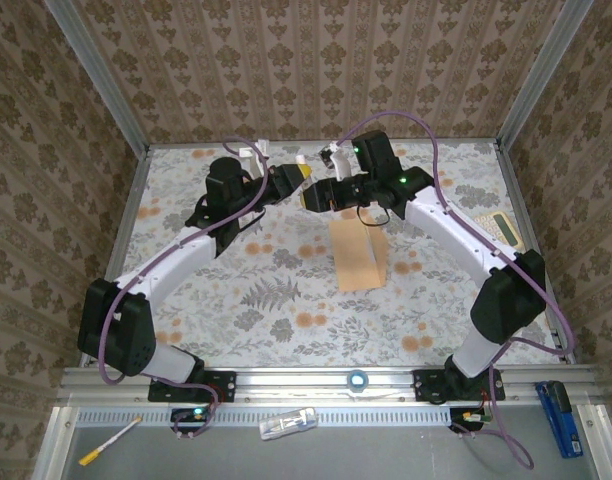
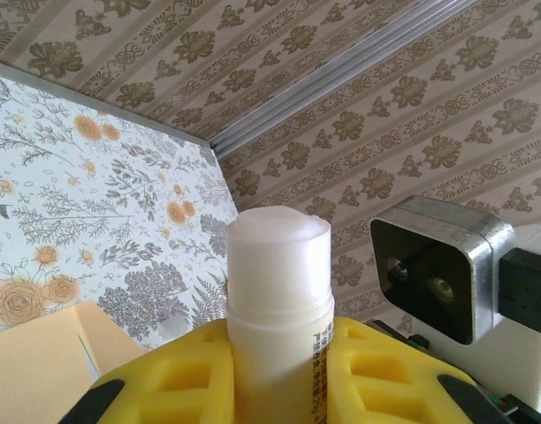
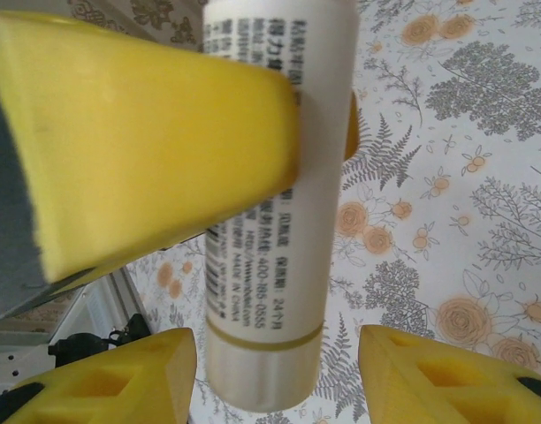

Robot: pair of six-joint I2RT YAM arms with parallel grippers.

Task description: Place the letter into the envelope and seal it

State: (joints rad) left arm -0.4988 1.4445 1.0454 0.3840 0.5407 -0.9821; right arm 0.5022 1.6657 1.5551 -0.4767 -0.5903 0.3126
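Step in hand: sealing, judged from the white cylindrical glue stick (image 2: 279,291) with its paste exposed.
Left gripper (image 2: 279,371): yellow fingers clamped on the glue stick's body, held above the floral tablecloth (image 1: 236,290).
Right gripper (image 3: 275,362): jaws apart either side of the stick's lower end, not touching it.
Tan paper envelope (image 1: 358,255): lying on the cloth below both grippers.
Letter: not discernible, presumably inside.
Next move: probably closing the right gripper on the stick's lower end.
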